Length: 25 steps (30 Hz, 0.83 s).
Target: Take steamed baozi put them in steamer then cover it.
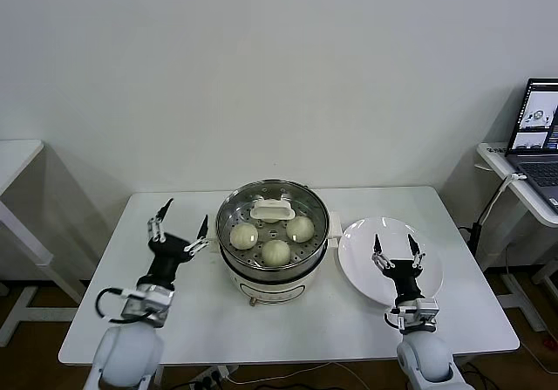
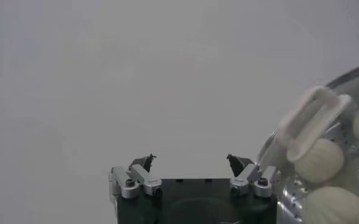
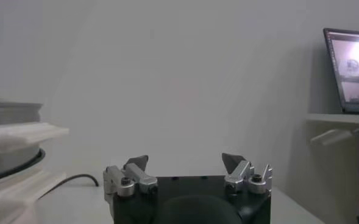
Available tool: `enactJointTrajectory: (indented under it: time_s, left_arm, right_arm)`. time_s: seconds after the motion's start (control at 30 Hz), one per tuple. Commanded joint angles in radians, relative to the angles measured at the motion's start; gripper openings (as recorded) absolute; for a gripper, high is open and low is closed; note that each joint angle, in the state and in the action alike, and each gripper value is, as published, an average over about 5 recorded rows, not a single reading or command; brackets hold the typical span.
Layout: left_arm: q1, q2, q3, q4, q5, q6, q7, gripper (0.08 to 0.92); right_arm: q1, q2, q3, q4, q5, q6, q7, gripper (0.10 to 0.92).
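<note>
Head view: steamer (image 1: 272, 249) mid-surface (image 1: 288, 320), cover (image 1: 271, 209) on it, steamed baozi (image 1: 275, 251) visible inside through the glass. Left end effector (image 1: 179, 229) spread wide just left of the pot, empty. Right end effector (image 1: 398, 251) spread above white plate (image 1: 362, 255), empty.

Left wrist view: left end effector (image 2: 191, 162) spread, beside cover handle (image 2: 310, 123) and baozi (image 2: 319, 161).

Right wrist view: right end effector (image 3: 185, 162) spread; laptop (image 3: 350, 70) beyond.

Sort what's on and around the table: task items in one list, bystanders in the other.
Job:
- steamer
- baozi inside it
- glass cover with white handle, already on the pot
- left claw and right claw, both open, empty

Lying about:
- white plate, empty
- laptop on the side table
</note>
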Motion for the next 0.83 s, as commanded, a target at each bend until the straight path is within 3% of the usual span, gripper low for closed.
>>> enactJointTrajectory:
  time_s: [0.03,0.83]
  left_arm:
    - [0.103,0.003,-0.166,0.189,-0.354,-0.333,0.053,0.823]
    - [0.112,0.004,-0.148,0.218,-0.315,-0.356,0.068,0.823]
  right_arm:
    - [-0.038,-0.002,0.007,0.031,0.021,-0.017,-0.007,0.823]
    - [-0.075,0.0,-0.008,0.055,0.002,-0.022,0.015,0.823]
